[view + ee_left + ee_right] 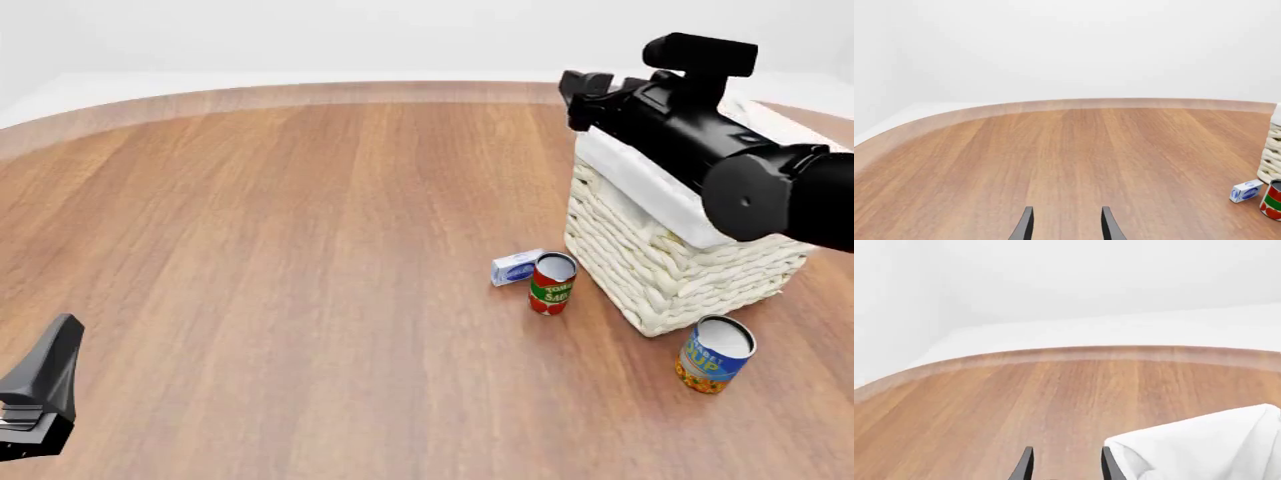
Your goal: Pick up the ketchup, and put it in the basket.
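Left gripper [1064,227] rests low at the table's [267,250] near-left edge, fingers spread and empty. Rightward stand a small blue-white box [517,267], tomato sauce can [551,283], wicker basket [667,270] and blue-yellow can [714,354]. Right gripper [1064,465] hovers parted, empty, above the basket. Ketchup unseen.

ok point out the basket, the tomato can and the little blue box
basket [667,275]: front view, woven front wall
tomato can [550,288]: front view, label on its side
blue box [515,267]: front view, its top face
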`<action>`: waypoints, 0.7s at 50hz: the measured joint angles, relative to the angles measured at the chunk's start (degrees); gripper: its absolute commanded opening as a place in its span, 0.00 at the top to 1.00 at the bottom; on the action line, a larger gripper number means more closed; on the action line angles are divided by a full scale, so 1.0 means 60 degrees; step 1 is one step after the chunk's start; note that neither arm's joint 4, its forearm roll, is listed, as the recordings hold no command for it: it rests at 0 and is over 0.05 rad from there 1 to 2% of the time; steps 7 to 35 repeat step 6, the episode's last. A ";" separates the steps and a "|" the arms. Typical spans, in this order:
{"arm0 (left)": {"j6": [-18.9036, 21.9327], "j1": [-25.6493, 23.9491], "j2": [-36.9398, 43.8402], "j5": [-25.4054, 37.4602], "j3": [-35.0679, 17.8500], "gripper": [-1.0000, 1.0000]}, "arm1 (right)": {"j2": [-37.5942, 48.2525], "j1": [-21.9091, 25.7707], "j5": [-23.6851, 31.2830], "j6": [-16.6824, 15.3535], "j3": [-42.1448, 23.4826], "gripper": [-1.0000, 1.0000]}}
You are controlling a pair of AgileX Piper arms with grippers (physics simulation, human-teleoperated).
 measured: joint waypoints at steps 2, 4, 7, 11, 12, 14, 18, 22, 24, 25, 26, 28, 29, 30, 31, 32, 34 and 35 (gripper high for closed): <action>0.0000 0.0000 0.0000 0.0000 0.0000 0.00 | 0.0049 0.0227 0.0008 0.0109 -0.0078 0.00; 0.0000 0.0000 0.0000 0.0000 0.0000 0.00 | 0.0116 0.0499 0.0022 0.0240 -0.0172 0.00; 0.0000 0.0000 0.0000 0.0000 0.0000 0.00 | 0.0247 0.0871 -0.0110 0.0428 -0.0197 0.00; 0.0000 0.0000 0.0000 0.0000 0.0000 0.00 | 0.0247 0.0871 -0.0110 0.0428 -0.0197 0.00; 0.0000 0.0000 0.0000 0.0000 0.0000 0.00 | 0.0247 0.0871 -0.0110 0.0428 -0.0197 0.00; 0.0000 0.0000 0.0000 0.0000 0.0000 0.00 | 0.0247 0.0871 -0.0110 0.0428 -0.0197 0.00; 0.0000 0.0000 0.0000 0.0000 0.0000 0.00 | 0.0247 0.0871 -0.0110 0.0428 -0.0197 0.00; 0.0000 0.0000 0.0000 0.0000 0.0000 0.00 | 0.0247 0.0871 -0.0110 0.0428 -0.0197 0.00; 0.0000 0.0000 0.0000 0.0000 0.0000 0.00 | 0.0247 0.0871 -0.0110 0.0428 -0.0197 0.00; 0.0000 0.0000 0.0000 0.0000 0.0000 0.00 | 0.0247 0.0871 -0.0110 0.0428 -0.0197 0.00; 0.0000 0.0000 0.0000 0.0000 0.0000 0.00 | 0.0247 0.0871 -0.0110 0.0428 -0.0197 0.00; 0.0000 0.0000 0.0000 0.0000 0.0000 0.00 | 0.0247 0.0871 -0.0110 0.0428 -0.0197 0.00; 0.0000 0.0000 0.0000 0.0000 0.0000 0.00 | 0.0247 0.0871 -0.0110 0.0428 -0.0197 0.00; 0.0000 0.0000 0.0000 0.0000 0.0000 0.00 | 0.0247 0.0871 -0.0110 0.0428 -0.0197 0.00; 0.0000 0.0000 0.0000 0.0000 0.0000 0.00 | 0.0247 0.0871 -0.0110 0.0428 -0.0197 0.00; 0.0000 0.0000 0.0000 0.0000 0.0000 0.00 | 0.0247 0.0871 -0.0110 0.0428 -0.0197 0.00; 0.0000 0.0000 0.0000 0.0000 0.0000 0.00 | 0.0247 0.0871 -0.0110 0.0428 -0.0197 0.00; 0.0000 0.0000 0.0000 0.0000 0.0000 0.00 | 0.0247 0.0871 -0.0110 0.0428 -0.0197 0.00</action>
